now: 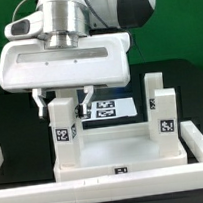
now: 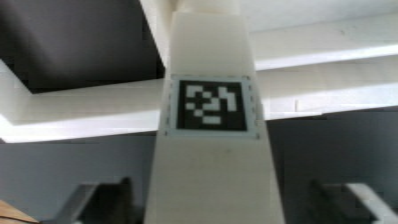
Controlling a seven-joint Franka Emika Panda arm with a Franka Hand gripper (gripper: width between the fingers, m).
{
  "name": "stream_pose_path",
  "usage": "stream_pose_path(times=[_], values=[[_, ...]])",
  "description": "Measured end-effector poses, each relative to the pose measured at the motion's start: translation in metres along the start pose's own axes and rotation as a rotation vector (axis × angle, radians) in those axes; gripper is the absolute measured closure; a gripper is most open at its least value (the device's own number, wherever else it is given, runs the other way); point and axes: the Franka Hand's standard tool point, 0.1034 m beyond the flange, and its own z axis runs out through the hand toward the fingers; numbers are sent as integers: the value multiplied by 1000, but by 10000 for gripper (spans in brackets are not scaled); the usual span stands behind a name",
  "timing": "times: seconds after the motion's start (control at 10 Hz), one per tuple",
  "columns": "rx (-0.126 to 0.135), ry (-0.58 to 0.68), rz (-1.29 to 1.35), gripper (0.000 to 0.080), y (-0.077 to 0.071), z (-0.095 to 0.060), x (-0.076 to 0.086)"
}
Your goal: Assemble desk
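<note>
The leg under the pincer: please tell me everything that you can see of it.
The leg is a white square post, plastic by its look, with a small black-and-white tag on its face. It stands upright at the tabletop's corner on the exterior view's left. The pincer is directly above it, one finger on each side; in the wrist view a gap shows between leg and fingers, so nothing grips it.

Even, bright light washes the white leg (image 2: 214, 130) pale; the wrist view is soft, its tag (image 2: 214, 105) blurred.
</note>
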Motion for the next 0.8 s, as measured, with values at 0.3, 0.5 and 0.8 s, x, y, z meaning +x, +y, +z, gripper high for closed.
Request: stream_pose_path(times=[0.3, 0.5, 0.8], values=[[0, 0, 0, 162, 0, 0, 0], [0, 0, 0, 152, 0, 0, 0], [0, 0, 0, 150, 0, 0, 0]])
